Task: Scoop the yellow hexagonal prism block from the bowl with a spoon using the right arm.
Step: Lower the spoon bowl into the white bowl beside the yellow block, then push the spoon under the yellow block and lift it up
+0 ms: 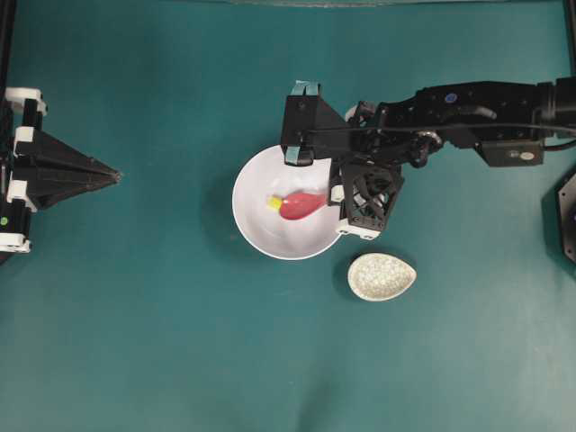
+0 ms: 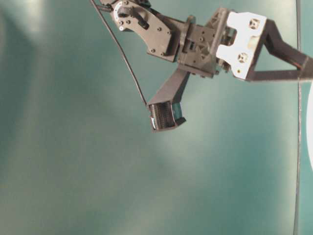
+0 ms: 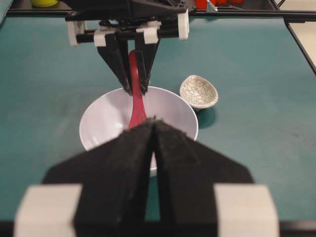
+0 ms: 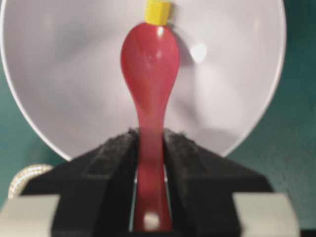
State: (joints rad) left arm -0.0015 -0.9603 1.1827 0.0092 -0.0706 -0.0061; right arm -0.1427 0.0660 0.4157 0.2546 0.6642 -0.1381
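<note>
The white bowl (image 1: 256,229) stands mid-table. Inside it lies the yellow hexagonal prism block (image 1: 274,203), right at the tip of the pink-red spoon (image 1: 301,205) and outside its scoop. My right gripper (image 1: 329,196) is over the bowl's right rim, shut on the spoon's handle. The right wrist view shows the handle pinched between the black fingers (image 4: 182,148), the empty scoop of the spoon (image 4: 149,69) over the bowl (image 4: 64,84), and the block (image 4: 158,12) touching the scoop's far end. My left gripper (image 1: 115,175) rests shut and empty at the table's left edge.
A small speckled beige spoon rest (image 1: 382,276) sits just right of the bowl's near side, below the right wrist. The right arm (image 1: 477,112) reaches in from the right edge. The table is covered in teal cloth.
</note>
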